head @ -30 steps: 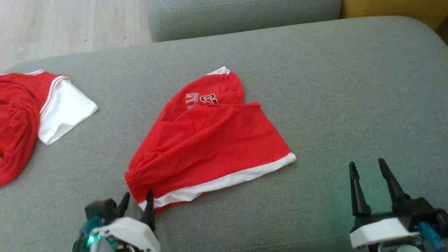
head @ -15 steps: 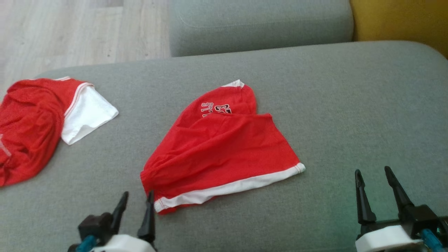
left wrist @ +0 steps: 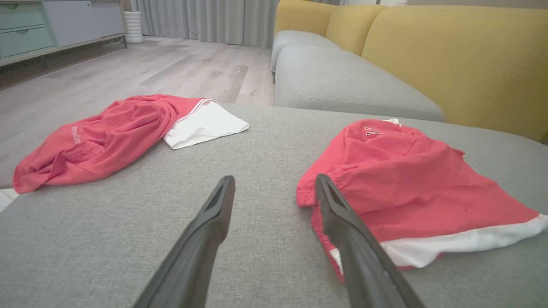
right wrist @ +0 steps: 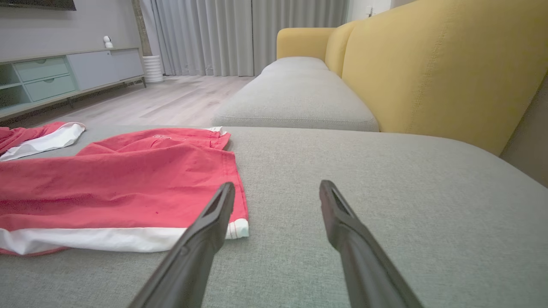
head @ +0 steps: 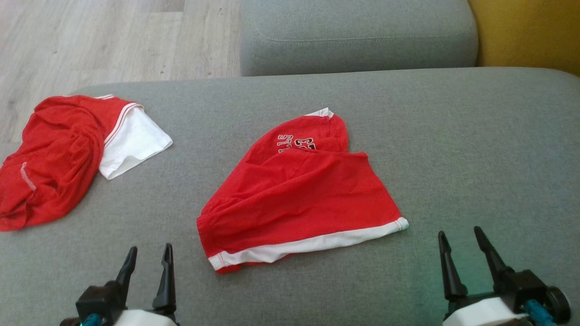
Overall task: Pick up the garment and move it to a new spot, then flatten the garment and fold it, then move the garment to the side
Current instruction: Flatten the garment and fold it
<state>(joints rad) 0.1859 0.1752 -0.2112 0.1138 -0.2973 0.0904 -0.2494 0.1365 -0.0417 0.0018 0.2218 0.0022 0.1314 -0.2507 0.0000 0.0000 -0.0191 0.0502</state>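
Note:
The garment (head: pixel 299 199) is a pair of red shorts with a white hem, lying folded on the grey sofa seat (head: pixel 453 136), lettering showing at its far end. My left gripper (head: pixel 151 247) stands open near the seat's front, left of the garment's near corner and apart from it. In the left wrist view the garment (left wrist: pixel 406 179) lies just right of the open left gripper (left wrist: pixel 275 179). My right gripper (head: pixel 458 232) is open and holds nothing, right of the hem's end. In the right wrist view the garment (right wrist: pixel 120 188) lies left of the right gripper (right wrist: pixel 277 185).
A second red garment with a white part (head: pixel 59 158) lies crumpled at the seat's left edge. Another grey cushion (head: pixel 358 36) sits beyond, with a yellow backrest (head: pixel 525 36) at the far right. Wooden floor (head: pixel 90 40) lies past the left edge.
My left gripper has drawn back from the garment's near-left corner and now stands clear of it. The head camera has shifted, so the whole picture moved right.

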